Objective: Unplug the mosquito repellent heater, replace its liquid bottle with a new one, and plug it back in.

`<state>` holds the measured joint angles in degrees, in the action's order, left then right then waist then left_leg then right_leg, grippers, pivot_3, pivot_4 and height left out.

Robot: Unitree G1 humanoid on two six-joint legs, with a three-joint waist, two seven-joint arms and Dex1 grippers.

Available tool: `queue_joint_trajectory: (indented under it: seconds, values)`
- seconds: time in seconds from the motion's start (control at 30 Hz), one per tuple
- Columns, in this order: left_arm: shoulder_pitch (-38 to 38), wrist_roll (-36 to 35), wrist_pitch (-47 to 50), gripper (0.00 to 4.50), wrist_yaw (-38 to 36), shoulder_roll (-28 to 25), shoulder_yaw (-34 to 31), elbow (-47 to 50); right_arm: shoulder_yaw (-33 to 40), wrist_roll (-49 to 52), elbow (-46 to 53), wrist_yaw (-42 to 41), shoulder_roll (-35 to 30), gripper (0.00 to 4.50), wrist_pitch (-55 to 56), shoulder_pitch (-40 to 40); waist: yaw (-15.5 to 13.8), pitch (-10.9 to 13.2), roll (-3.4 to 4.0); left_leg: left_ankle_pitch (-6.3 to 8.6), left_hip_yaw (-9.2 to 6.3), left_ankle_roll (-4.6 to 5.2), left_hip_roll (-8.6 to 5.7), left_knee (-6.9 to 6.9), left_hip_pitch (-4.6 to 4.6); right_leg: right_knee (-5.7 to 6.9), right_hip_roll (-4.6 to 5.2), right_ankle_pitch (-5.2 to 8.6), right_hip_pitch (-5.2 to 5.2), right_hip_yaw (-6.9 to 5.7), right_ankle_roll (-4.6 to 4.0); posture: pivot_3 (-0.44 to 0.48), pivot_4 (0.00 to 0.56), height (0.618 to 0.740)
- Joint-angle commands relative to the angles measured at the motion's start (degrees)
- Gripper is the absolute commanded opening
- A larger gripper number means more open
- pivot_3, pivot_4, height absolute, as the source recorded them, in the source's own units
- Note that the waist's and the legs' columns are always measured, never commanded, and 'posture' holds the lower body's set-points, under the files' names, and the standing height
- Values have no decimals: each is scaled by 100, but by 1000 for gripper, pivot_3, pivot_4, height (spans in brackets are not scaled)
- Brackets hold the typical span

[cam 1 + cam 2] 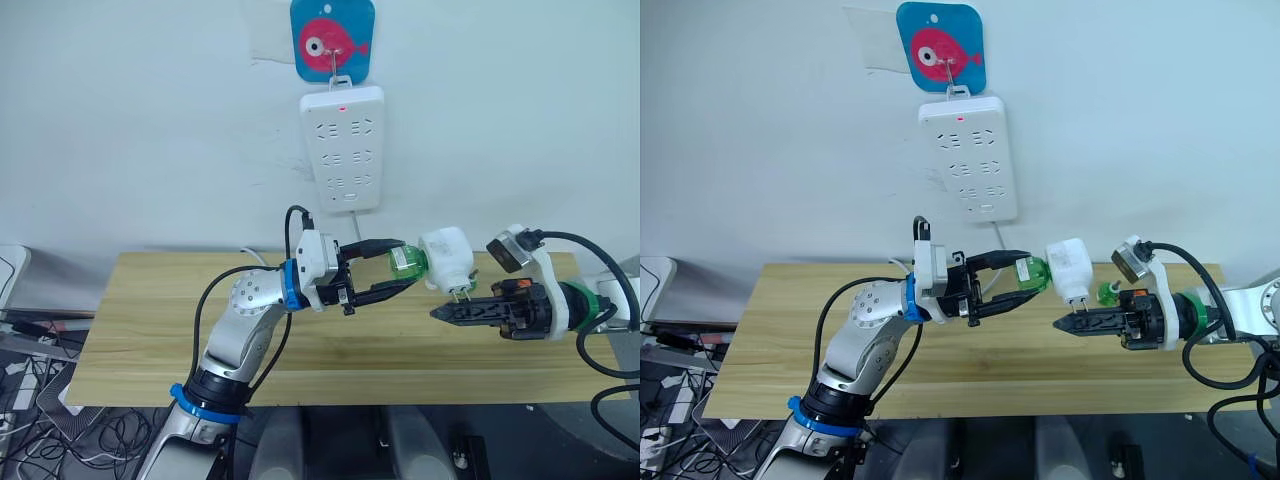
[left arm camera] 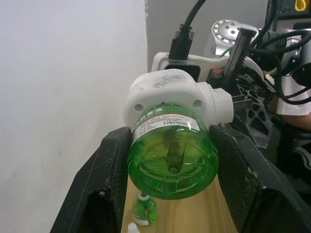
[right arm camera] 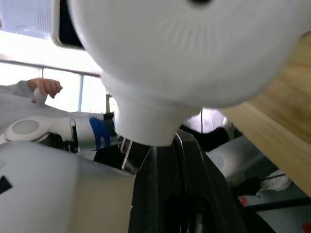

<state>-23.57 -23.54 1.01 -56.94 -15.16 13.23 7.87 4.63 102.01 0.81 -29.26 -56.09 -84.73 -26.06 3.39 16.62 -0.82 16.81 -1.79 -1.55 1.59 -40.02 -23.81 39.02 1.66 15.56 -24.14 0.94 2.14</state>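
Left gripper jaws partly open, closed onto translucent green plastic liquid bottle, still seated in small white rounded plastic heater, held in air above light wooden counter. Right gripper jaws shut empty beside the heater's plug pins. Best to hold heater steady, twist bottle straight out. Wick hidden; small green bottle on counter, cap unclear.

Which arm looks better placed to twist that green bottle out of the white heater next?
The left. Its claw already grips the green bottle, while the right claw is shut and empty beside the heater's plug prongs.
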Motion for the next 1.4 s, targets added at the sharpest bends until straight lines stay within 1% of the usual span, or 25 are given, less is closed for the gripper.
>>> queue_joint_trajectory:
  seconds: [0.03, 0.2, 0.33, 0.47, 0.57, 0.6, 0.67, 0.73, 0.8, 0.87, 0.9, 0.97, 1.0, 1.07, 1.13, 1.2, 1.27, 1.33, 1.4]
  values:
    - [42, -31, -17, 2237, -36, 29, 46, 164, 26, 469, -76, 122, -47, 34, 219, -201, 1, 0, 0, 0, 0, 0, 0, 0, 0, 0, -1, 0, -1, 0, 0, -161, 246, 740]
    - [45, -29, -18, 2237, -32, 21, 59, 168, -173, 1076, -272, 184, -192, 34, 281, -401, 1, 0, 0, 0, -1, 0, 2, 1, -2, -2, -6, 0, -1, -2, 0, -158, 241, 740]
    - [65, -22, -17, 2237, -33, 8, 66, 181, -267, 1099, -446, -52, -242, 34, 174, -618, 0, 0, 0, 0, 2, 0, 0, 0, -1, -1, -5, 0, -1, 1, 0, -158, 244, 740]
    - [89, -7, -24, 2237, -36, 7, 99, 200, -302, 1099, -659, -39, -148, 34, 213, -752, 0, 0, 0, 0, 1, 0, 3, 1, -1, -2, -5, 0, -1, -1, 0, -159, 245, 740]
    - [74, -29, 23, 2237, -8, 12, 83, 196, -304, 1099, -438, 58, -262, 34, 266, -557, -1, 0, 0, 0, 1, 0, 3, 0, -2, -2, -4, 0, -1, 0, 0, -160, 247, 740]
    - [55, -71, 104, 2237, 34, 22, 54, 197, -216, 875, -160, 54, -294, 34, 269, -381, -2, 0, 0, 0, 1, 0, 4, 0, -2, -2, -4, 0, -1, 0, 0, -160, 247, 740]
    - [28, -240, 396, 2237, 69, 8, 16, 264, -58, -151, 641, -287, -410, 34, 352, 75, -17, 0, 0, 0, -1, 0, 4, 1, -3, -3, -4, 0, -1, -2, 0, -157, 249, 740]
    - [6, -624, 1005, 2237, 226, 14, -75, 447, -191, -1663, 1538, -1207, -825, 34, 1000, 680, -50, -2, 4, 0, -8, 0, 4, 2, -6, -4, -3, 1, -1, -6, 1, -154, 249, 740]
    - [-46, -1047, 1649, 2237, 374, -1, -178, 641, -264, -2734, 1892, -1965, -1109, 34, 1786, 1208, -40, -2, 3, 0, -16, 0, 8, 1, -7, -6, -1, 2, -2, -10, 4, -154, 249, 740]
    - [-101, -1418, 2186, 2237, 499, -34, -282, 803, -215, -3422, 1917, -2409, -1192, 402, 2393, 1583, -15, -3, 1, 0, -25, -1, 3, -3, -2, -3, 1, 1, 0, -4, 6, -149, 254, 740]
    - [-146, -1651, 2501, 2237, 578, -59, -365, 871, -188, -3935, 1893, -2616, -1194, 585, 2936, 1797, -12, -3, 1, 0, -26, -1, 3, -3, 0, -3, 1, -1, 2, -4, 9, -150, 254, 740]
    - [-279, -2479, 3516, 2237, 782, -183, -644, 856, -54, -4951, 1744, -2984, -1046, 1267, 4221, 2117, -7, -3, 1, 0, -28, -1, -1, -5, 4, 1, -2, -1, 3, -4, 9, -154, 256, 740]
    - [-344, -2947, 4054, 2237, 900, -259, -812, 781, 66, -5230, 1641, -3081, -901, 1649, 4673, 2178, -3, -3, 1, -1, -30, -2, 0, -4, 5, 1, -5, 0, 3, -4, 9, -157, 257, 740]
    - [-468, -3926, 5061, 2237, 1179, -400, -1163, 492, 249, -5642, 1487, -3104, -604, 2342, 5345, 2120, 39, -3, 1, -2, -31, -4, -1, -4, 7, 0, -16, 0, 2, -2, 9, -160, 256, 740]
    - [-571, -4692, 5874, 2237, 1491, -524, -1468, 82, 338, -6058, 1441, -3240, -445, 3110, 5924, 2040, 70, -3, 3, -6, -38, -11, 5, -2, 8, 2, -18, 0, 0, 0, 8, -168, 258, 740]
    - [-643, -5350, 6585, 2237, 1704, -686, -1726, -448, 477, -6029, 1535, -3309, -358, 3831, 5983, 1834, 109, -3, 3, -8, -41, -15, 4, 0, 9, 2, -22, 0, 1, -4, 8, -183, 258, 740]
    - [-712, -5803, 7104, 2237, 1803, -821, -1890, -874, 546, -5918, 1691, -3432, -319, 4469, 5929, 1678, 140, -3, 3, -9, -42, -16, 4, -1, 9, 4, -21, 0, 1, -2, 7, -190, 260, 740]
    - [-801, -6071, 7425, 2237, 1885, -885, -1982, -1120, 566, -5850, 1873, -3490, -247, 4469, 5852, 1622, 145, -3, 3, -9, -45, -16, 4, -1, 9, 4, -21, -1, 1, -4, 7, -193, 260, 740]
    - [-883, -6187, 7702, 2237, 1896, -966, -2011, -1294, 549, -5720, 2149, -3401, -95, 4469, 5740, 1495, 136, -3, 2, -9, -49, -17, 5, -1, 7, 3, -21, -1, 2, -7, 7, -200, 260, 740]
